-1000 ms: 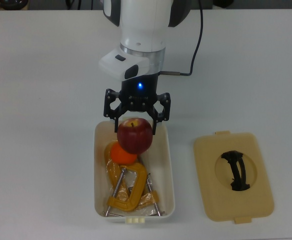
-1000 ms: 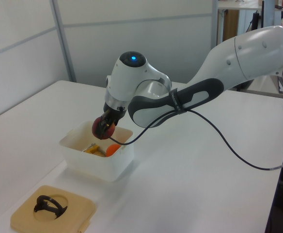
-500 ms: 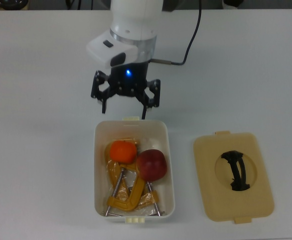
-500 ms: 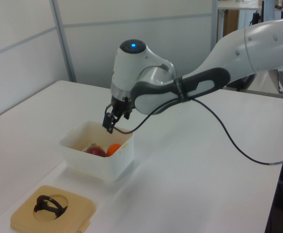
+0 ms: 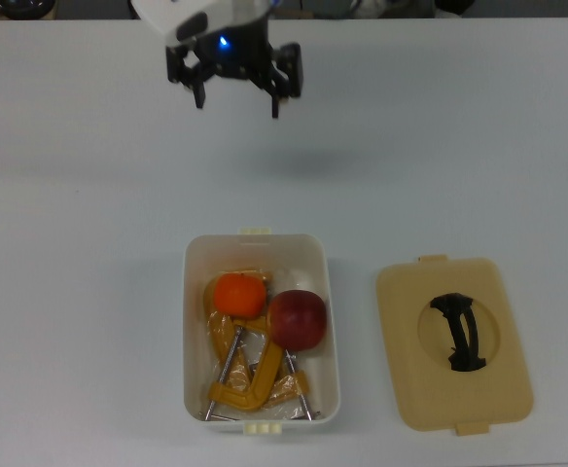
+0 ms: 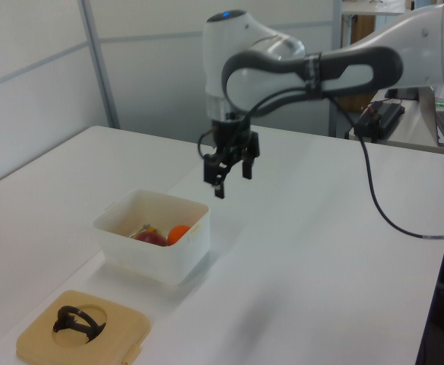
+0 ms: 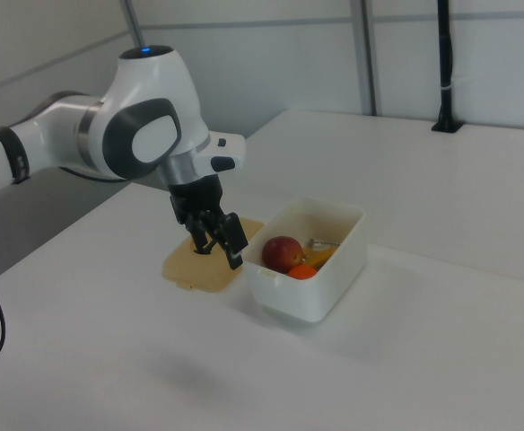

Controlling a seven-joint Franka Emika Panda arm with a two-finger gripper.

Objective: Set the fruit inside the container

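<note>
mandarin (image 5: 239, 294) left, apple (image 5: 297, 319) touching its right, both in the white tub (image 5: 192, 321) on the C-clamps (image 5: 252, 375) | tan lid (image 5: 453, 342) right of tub | gripper (image 5: 235, 92) empty, jaws wide, well above the tub near the top view's upper edge | 2 of 2 fruits look placed

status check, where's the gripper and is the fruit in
Gripper open, empty, raised clear of the tub. Apple and mandarin both inside, on the clamps. Lid off, beside the tub.
</note>
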